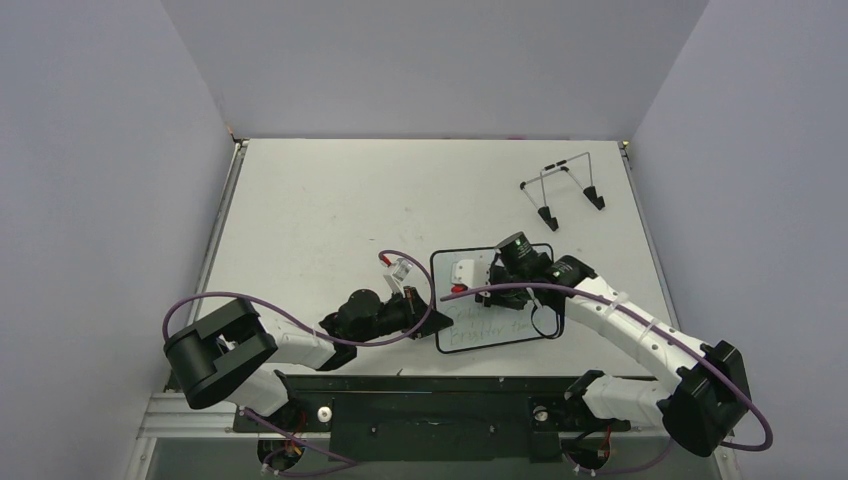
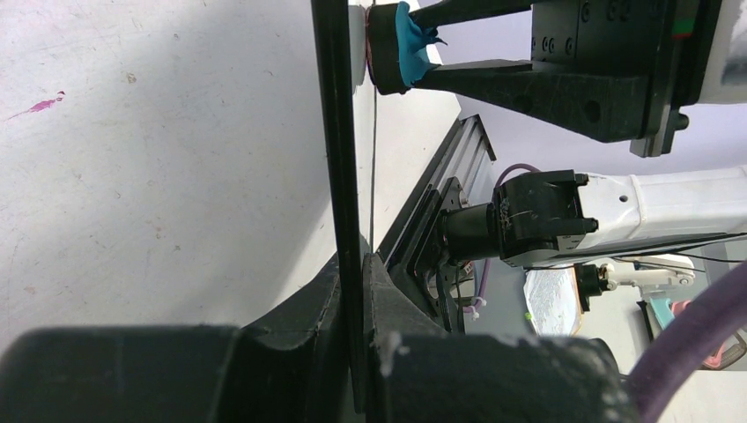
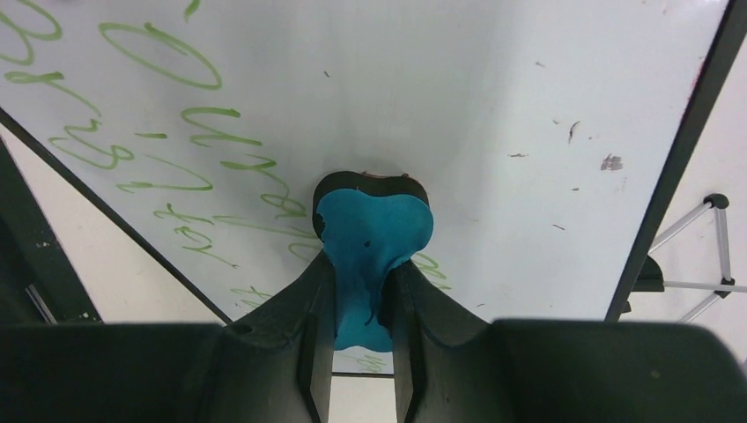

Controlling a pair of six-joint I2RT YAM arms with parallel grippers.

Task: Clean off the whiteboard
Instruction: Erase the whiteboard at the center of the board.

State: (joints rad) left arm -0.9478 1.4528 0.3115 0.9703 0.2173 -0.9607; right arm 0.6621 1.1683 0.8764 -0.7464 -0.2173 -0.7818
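Note:
The whiteboard (image 1: 497, 333) lies in the middle of the table with green handwriting on its near half. My left gripper (image 1: 428, 310) is shut on its left rim; in the left wrist view the black rim (image 2: 339, 132) runs edge-on between my closed jaws (image 2: 363, 295). My right gripper (image 1: 500, 272) is shut on the blue eraser (image 3: 374, 231) and presses it against the board's surface (image 3: 493, 88), at the edge of the green writing. The eraser also shows in the left wrist view (image 2: 410, 46), held against the board.
The wire stand with black feet (image 1: 565, 190) sits at the far right of the table and shows in the right wrist view (image 3: 700, 264). A black rail (image 1: 430, 400) runs along the near edge. Grey walls close in the table on three sides.

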